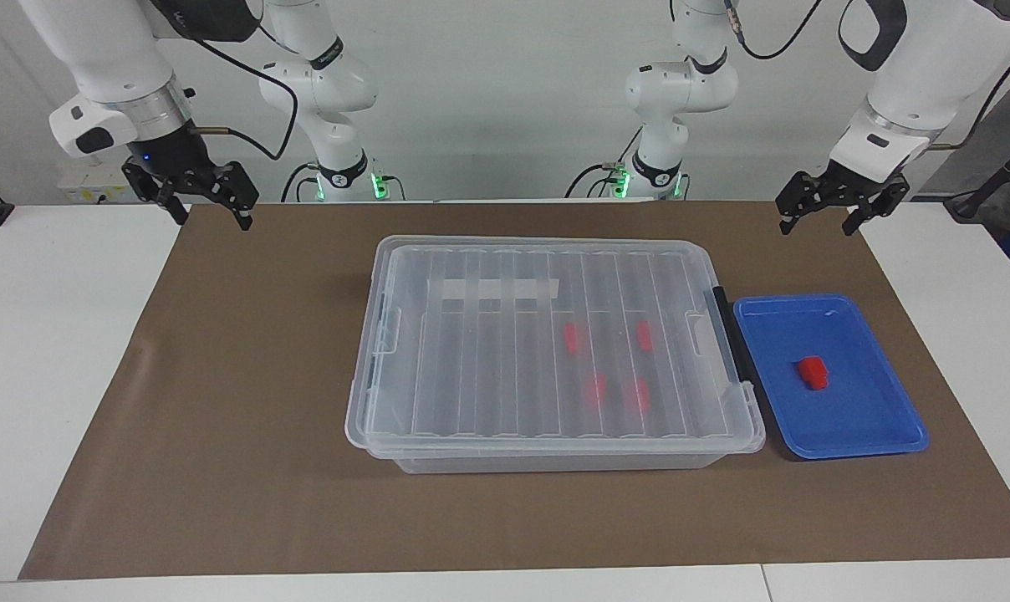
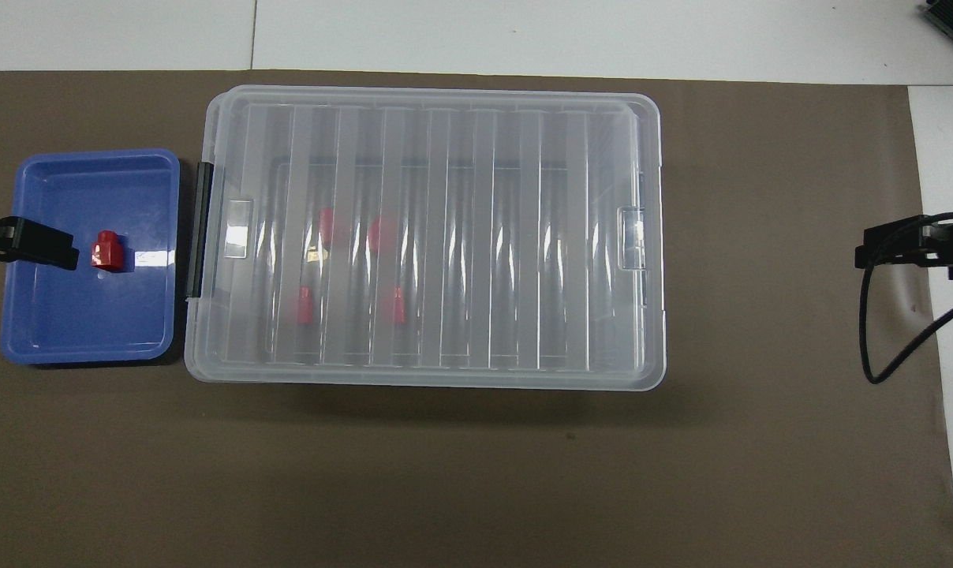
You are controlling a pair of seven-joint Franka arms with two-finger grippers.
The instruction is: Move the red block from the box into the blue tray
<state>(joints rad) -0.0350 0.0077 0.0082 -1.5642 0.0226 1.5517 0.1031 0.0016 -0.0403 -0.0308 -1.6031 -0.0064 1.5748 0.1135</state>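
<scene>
The box [image 1: 488, 368] is a clear bin with its ribbed lid on, in the middle of the brown mat; it also shows in the overhead view [image 2: 524, 237]. Several red blocks lie inside it, seen through the lid, such as one [image 1: 572, 337] and another [image 2: 306, 304]. One red block [image 1: 813, 372] lies in the blue tray [image 1: 856, 418], which stands beside the box at the left arm's end. That block [image 2: 107, 251] and tray [image 2: 90, 323] also show from overhead. My left gripper [image 1: 815, 226] is open, empty and raised over the mat's left end. My right gripper [image 1: 212, 220] is open, empty and raised over the mat's right end.
The brown mat [image 1: 246, 401] covers most of the white table [image 1: 53, 351]. The box has a black end handle [image 1: 726, 334] facing the tray.
</scene>
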